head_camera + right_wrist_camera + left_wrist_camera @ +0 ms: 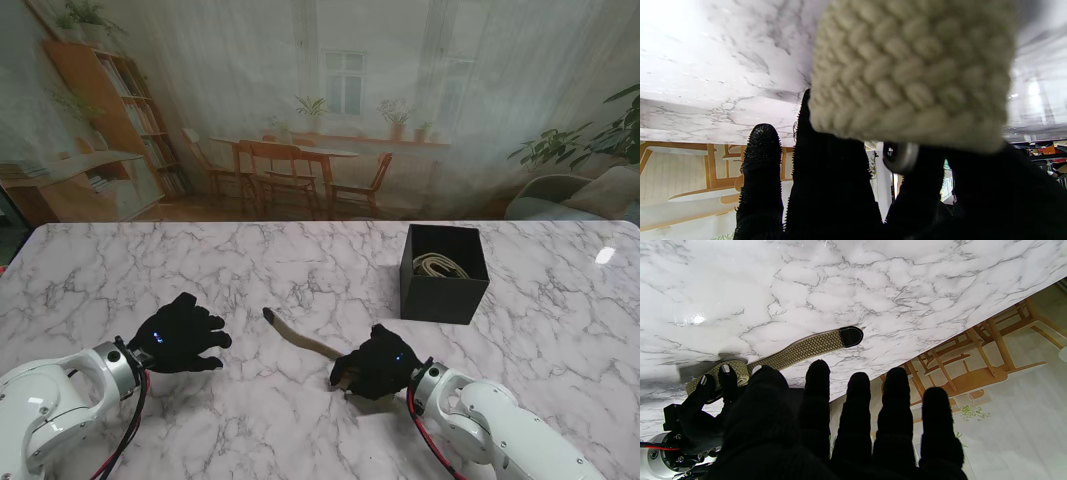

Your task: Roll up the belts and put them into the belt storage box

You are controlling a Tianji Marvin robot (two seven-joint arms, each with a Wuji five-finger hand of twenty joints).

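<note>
Over on the left, the left hand hovers over the marble with its black-gloved fingers spread and nothing in them. Moving across, the woven belt lies on the table between the two hands, dark tip pointing away toward the far left, its other end running under the right hand. That right hand is curled down on the belt's near end, gripping it.

The left wrist view gives the detail the stand view can't: a tan braided weave, a black leather tip, and the first loop of a roll under the right hand's fingertips. The right wrist view is partly filled by blurred cream weave pressed close to the lens.

Farther right, the black storage box stands open, close behind the hand, with a pale coiled belt already inside.

White marble table, grey-veined; behind it a printed backdrop of a dining room.
</note>
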